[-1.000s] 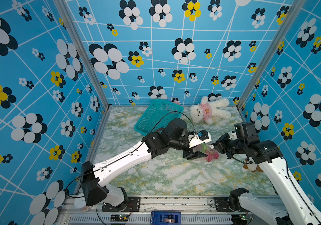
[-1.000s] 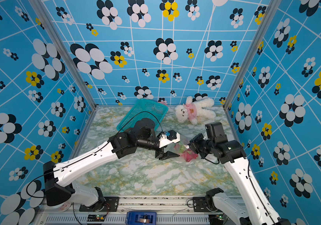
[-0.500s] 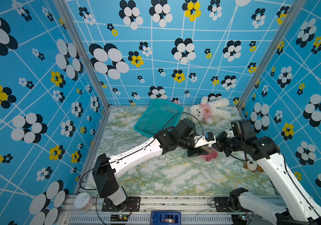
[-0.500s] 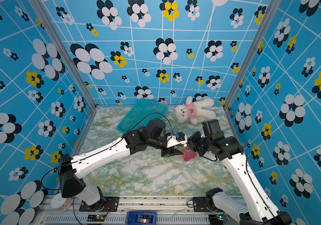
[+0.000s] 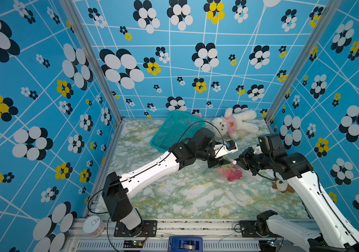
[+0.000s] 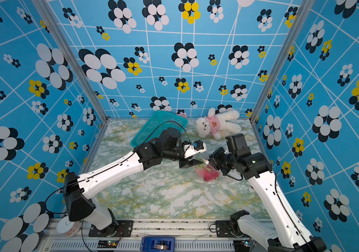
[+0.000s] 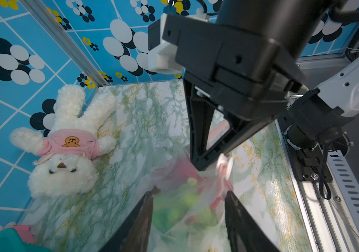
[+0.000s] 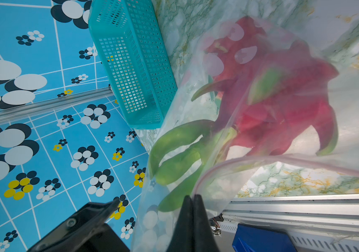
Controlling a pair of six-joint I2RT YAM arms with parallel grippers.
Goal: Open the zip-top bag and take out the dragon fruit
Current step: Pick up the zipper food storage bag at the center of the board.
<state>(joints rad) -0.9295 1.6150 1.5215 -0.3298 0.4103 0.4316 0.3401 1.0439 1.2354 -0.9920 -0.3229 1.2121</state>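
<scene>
Clear zip-top bag (image 8: 183, 102) pinched at its zip edge by right gripper (image 8: 192, 201), dragon fruit (image 8: 279, 102) enclosed, left gripper (image 7: 189, 193) held spread at the bag.

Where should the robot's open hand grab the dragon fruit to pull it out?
Probably the dragon fruit's green leafy end, which points toward the zip-top bag's pink-edged mouth, where the right gripper pinches it. The open left gripper should enter through that mouth; the red body lies deeper.
</scene>
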